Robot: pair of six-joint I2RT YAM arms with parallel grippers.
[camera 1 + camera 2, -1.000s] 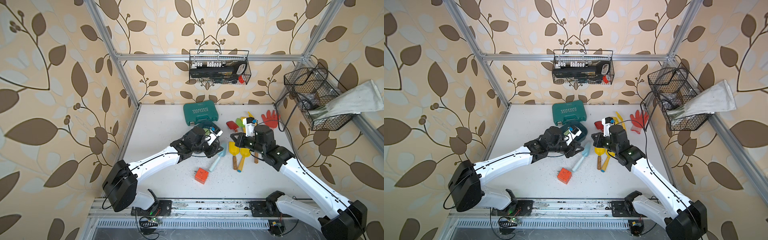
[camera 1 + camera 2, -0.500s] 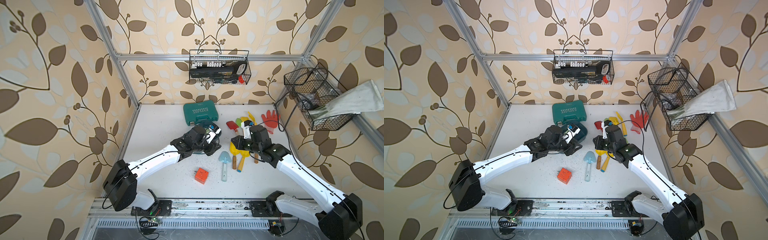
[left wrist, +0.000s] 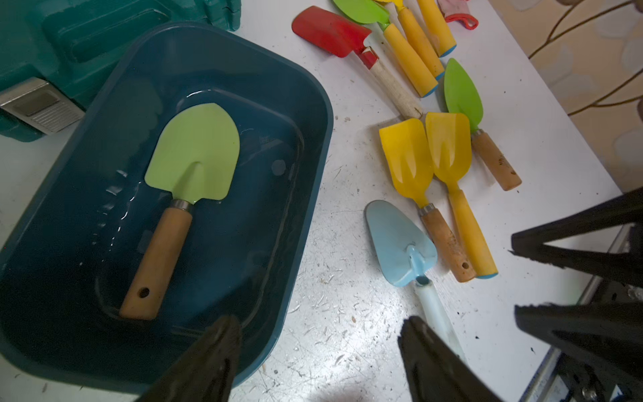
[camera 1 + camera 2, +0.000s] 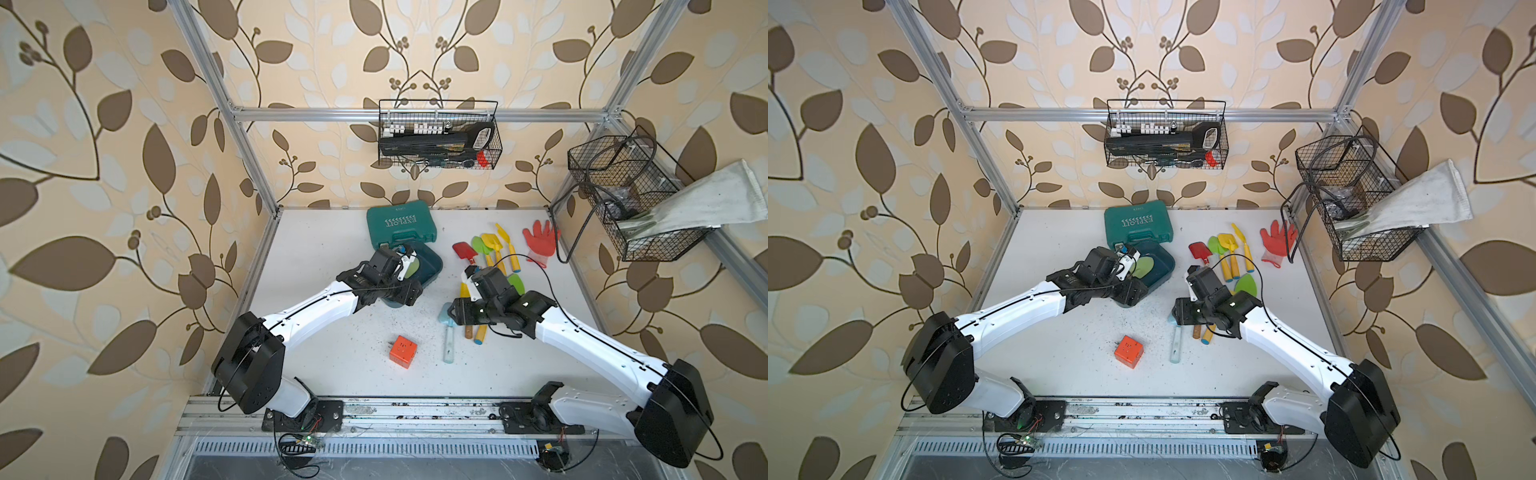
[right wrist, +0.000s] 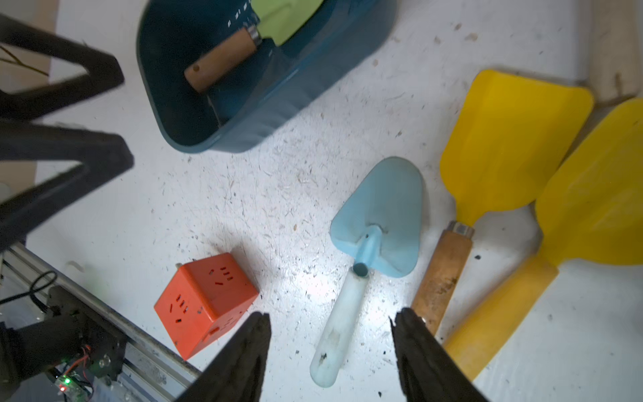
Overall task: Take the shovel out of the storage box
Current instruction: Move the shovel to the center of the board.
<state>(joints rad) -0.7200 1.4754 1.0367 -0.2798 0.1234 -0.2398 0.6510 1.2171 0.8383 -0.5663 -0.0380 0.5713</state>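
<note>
Both of your grippers have just let go. The right gripper (image 5: 332,315) has spread its jaws wide and grips nothing; the blue shovel (image 5: 377,212), slanted beside the storage box (image 3: 308,195) a second ago, now lies flat on the table (image 5: 295,167). In both top views its blade points to 12 o'clock and its handle to 6, below and between those jaws; it sits at about 5 o'clock from the storage box, apart from it, so you can count that one as out. The left gripper (image 3: 320,323) has opened too and holds nothing; it hangs over the near end of the storage box. A green shovel (image 3: 179,209) lies flat inside, at about 1 o'clock from the left gripper, wooden handle nearest; if the storage box is to be emptied, I judge that one is your next reach.
</note>
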